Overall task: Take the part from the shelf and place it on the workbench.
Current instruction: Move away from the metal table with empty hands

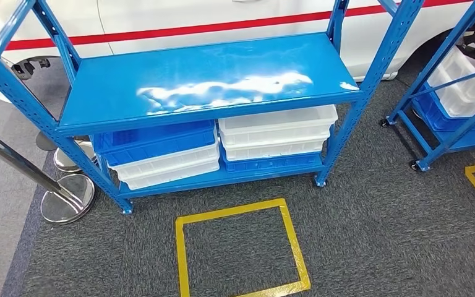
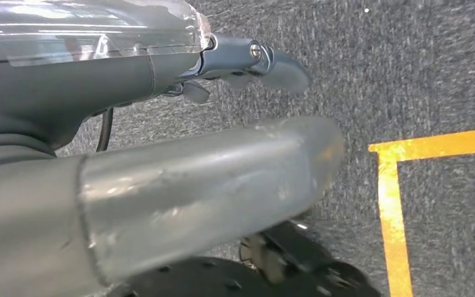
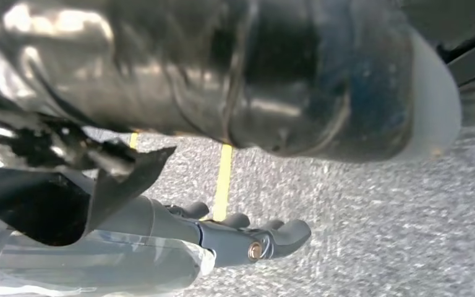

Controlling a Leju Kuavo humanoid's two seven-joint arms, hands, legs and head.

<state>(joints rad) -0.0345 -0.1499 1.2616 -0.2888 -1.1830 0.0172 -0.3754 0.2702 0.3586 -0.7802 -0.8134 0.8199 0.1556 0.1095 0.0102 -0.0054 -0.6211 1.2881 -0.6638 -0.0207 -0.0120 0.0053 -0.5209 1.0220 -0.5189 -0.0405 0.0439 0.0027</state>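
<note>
Two arms hang at the robot's sides while the head view looks down on a blue shelf [image 1: 210, 83] standing at twelve o'clock, beyond a yellow taped square [image 1: 241, 250] on the grey carpet [image 1: 377, 235]. In the left wrist view the left hand [image 2: 247, 62] points toward the floor with its fingers apart and nothing in it; in the right wrist view the right hand [image 3: 247, 238] looks the same, free and loosely spread, though partly hidden. The shelf's top board is bare and glossy, and I cannot pick out the part anywhere; it may lie inside the stacked bins [image 1: 216, 145] on the lower level, whose contents are hidden. A second rack [image 1: 457, 93] stands at two o'clock. The main risk, as I judge it, is reaching blind: the low clearance under the top board could snag a hand or arm, and tugging a bin might drag the stack forward.
</note>
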